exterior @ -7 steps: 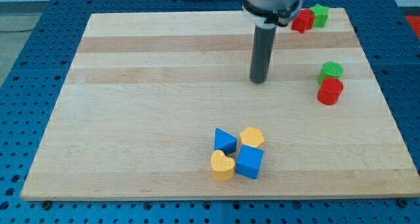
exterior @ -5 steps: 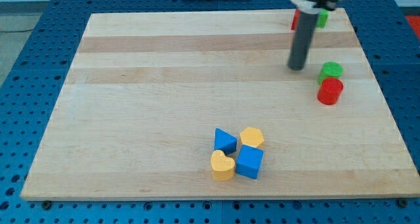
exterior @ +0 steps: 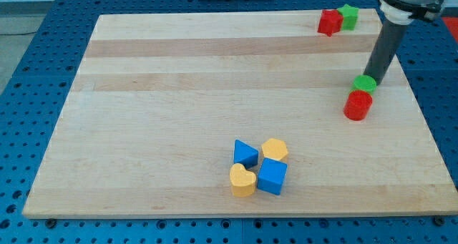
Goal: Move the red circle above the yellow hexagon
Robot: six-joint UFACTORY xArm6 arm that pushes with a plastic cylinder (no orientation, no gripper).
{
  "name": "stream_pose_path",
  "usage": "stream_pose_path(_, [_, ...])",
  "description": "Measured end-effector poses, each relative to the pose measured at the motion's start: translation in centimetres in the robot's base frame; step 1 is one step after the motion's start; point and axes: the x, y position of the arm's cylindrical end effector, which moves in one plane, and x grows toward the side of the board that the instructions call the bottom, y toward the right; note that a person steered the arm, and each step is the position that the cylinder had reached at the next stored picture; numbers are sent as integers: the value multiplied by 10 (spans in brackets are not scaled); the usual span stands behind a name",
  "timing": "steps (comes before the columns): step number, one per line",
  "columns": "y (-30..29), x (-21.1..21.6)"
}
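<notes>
The pale wooden board (exterior: pixel 179 94) lies on a blue perforated table (exterior: pixel 28 72), and eight small coloured blocks sit on it in three groups. The red circle block (exterior: pixel 357 105), a short cylinder, stands near the board's right edge, roughly halfway down the view. Touching it from the view's top side is the green circle block (exterior: pixel 364 84), a similar short cylinder.

My tip (exterior: pixel 377 83), the lower end of the straight dark rod (exterior: pixel 385 51), rests just to the view's right of the green circle block, up and to the right of the red one. It seems to be pressing against the green block's side, though the contact line is hard to make out at this angle. There is no hand or claw on this arm, so nothing opens or closes and nothing is held; the rod only bears sideways on blocks.

The yellow hexagon block (exterior: pixel 274 149) sits well apart from the red circle, down towards the view's bottom and near the middle of the board. It belongs to a tight cluster: the blue triangle block (exterior: pixel 245 154) just to its left, the blue cube block (exterior: pixel 272 176) just below it, and the yellow heart block (exterior: pixel 242 179) at the cluster's lower left.

At the board's top right corner, a red block of irregular shape (exterior: pixel 329 21) and a green block of irregular shape (exterior: pixel 348 16) stand side by side, touching.
</notes>
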Motion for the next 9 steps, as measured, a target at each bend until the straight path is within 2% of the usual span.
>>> stream_pose_path(3, [0,29])
stream_pose_path(7, [-54,63])
stream_pose_path(9, [-52,81])
